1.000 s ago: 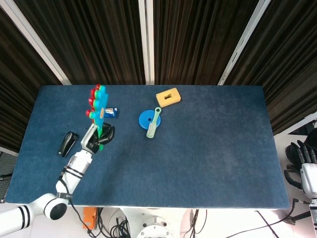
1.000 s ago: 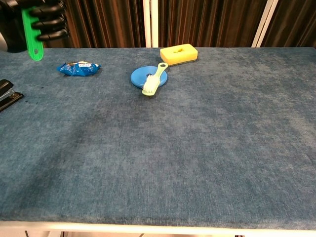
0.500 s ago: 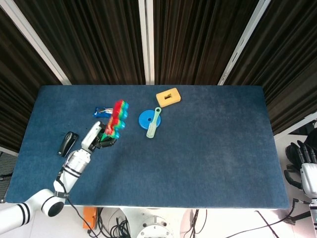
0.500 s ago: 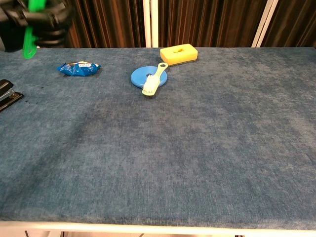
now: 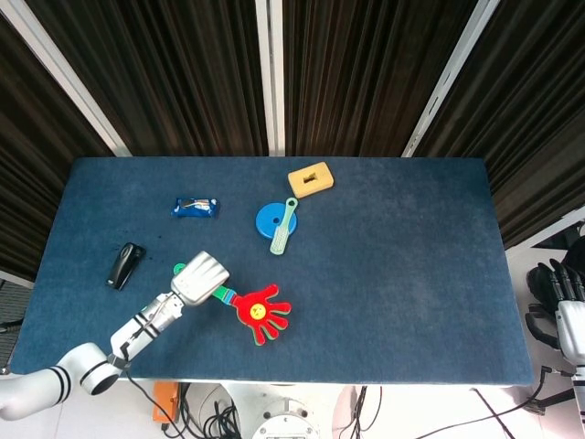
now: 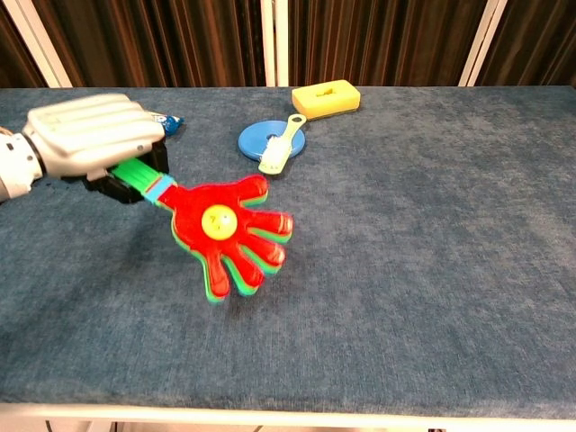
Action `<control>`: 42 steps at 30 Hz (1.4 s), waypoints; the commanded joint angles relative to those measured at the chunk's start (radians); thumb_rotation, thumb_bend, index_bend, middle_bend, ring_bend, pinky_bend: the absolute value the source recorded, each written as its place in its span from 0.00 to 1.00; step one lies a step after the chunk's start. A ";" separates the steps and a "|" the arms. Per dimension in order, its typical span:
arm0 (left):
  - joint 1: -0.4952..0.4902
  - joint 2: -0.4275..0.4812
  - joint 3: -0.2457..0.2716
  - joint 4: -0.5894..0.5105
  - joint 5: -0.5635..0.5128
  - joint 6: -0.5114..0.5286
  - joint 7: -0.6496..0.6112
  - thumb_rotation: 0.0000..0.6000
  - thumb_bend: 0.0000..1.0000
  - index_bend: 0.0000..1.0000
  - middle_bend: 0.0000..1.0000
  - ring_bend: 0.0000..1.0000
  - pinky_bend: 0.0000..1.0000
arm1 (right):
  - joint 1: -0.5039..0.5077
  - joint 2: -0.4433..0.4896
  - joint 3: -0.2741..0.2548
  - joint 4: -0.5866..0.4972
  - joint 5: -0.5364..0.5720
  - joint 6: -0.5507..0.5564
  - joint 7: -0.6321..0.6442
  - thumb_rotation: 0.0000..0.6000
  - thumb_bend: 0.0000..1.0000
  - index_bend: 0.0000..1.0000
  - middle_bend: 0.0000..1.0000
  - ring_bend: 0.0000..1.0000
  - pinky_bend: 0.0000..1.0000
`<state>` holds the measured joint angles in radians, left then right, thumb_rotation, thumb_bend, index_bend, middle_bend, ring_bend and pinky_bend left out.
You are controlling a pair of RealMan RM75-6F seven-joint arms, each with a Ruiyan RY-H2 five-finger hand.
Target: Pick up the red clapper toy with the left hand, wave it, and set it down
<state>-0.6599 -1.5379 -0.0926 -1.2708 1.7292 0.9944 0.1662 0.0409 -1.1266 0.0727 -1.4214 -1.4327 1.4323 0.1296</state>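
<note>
The red clapper toy (image 5: 260, 312) (image 6: 229, 234) is hand-shaped, with a yellow disc at its palm and a green handle. My left hand (image 5: 199, 277) (image 6: 94, 135) grips the handle, back of the hand up, and the red head points mostly toward the table's right side. The toy looks to be held low over the blue cloth; whether it touches I cannot tell. My right hand (image 5: 559, 285) hangs off the table's right side, fingers apart, holding nothing.
A blue disc (image 5: 269, 219) with a pale green brush (image 5: 283, 226) across it lies mid-table, a yellow sponge block (image 5: 310, 178) behind it. A blue snack packet (image 5: 196, 208) and a black stapler (image 5: 123, 264) sit on the left.
My left hand swung the clapper down from upright near the snack packet toward the near edge; its red head now lies out flat. The right hand stayed still.
</note>
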 commanded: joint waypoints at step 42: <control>0.126 0.111 -0.068 -0.386 -0.468 0.057 -0.187 0.92 0.00 0.00 0.00 0.00 0.00 | -0.007 0.007 0.009 0.011 0.007 0.011 0.026 1.00 0.28 0.00 0.00 0.00 0.00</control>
<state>-0.5752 -1.5098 -0.1754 -1.5809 1.2933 1.0381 -0.0239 0.0341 -1.1195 0.0819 -1.4105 -1.4252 1.4432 0.1556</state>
